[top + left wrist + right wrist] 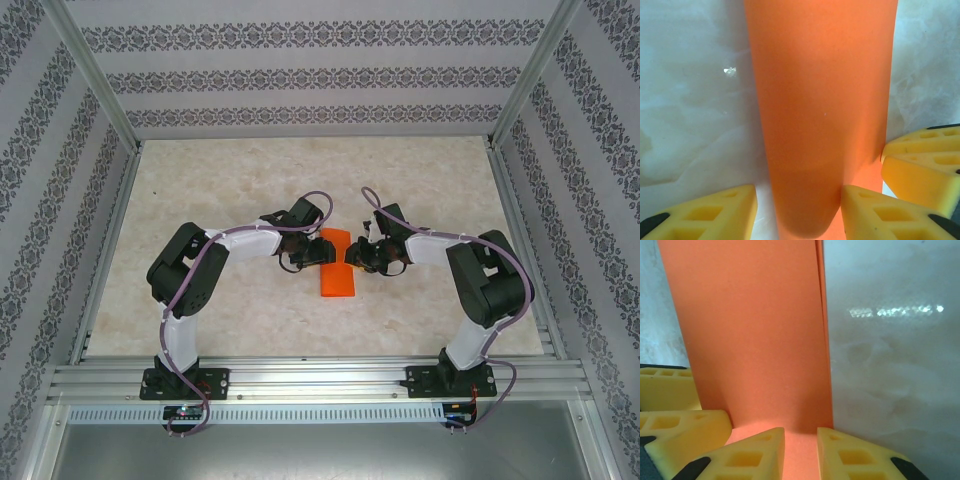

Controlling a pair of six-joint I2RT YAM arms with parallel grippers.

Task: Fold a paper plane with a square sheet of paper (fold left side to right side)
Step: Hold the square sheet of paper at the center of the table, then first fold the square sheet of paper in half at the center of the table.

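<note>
So, starting from the near edge: both arms are bolted on the rail (320,380) and bend in toward the middle of the table (230,190). The orange paper (337,278) lies flat there as a narrow strip running near to far, right between the two pincers.

The left gripper (304,257) sits on the strip's left side, about halfway up it. In its wrist cam the left gripper (799,220) has its fingers (705,215) standing well apart, and the orange paper (822,100) runs up out of the gap and away. Partway along, the paper looks rounded, like a soft fold.

The right gripper (353,255) is at the strip's right edge, facing the left one. Up close, the right gripper (801,455) has only a narrow slit between its jaws, with orange paper (750,330) showing in it. I honestly can't tell whether it's pinching the paper. A doubled edge runs along the paper's right side.

Beyond that is bare marbled tabletop, then the patterned walls (320,80).
</note>
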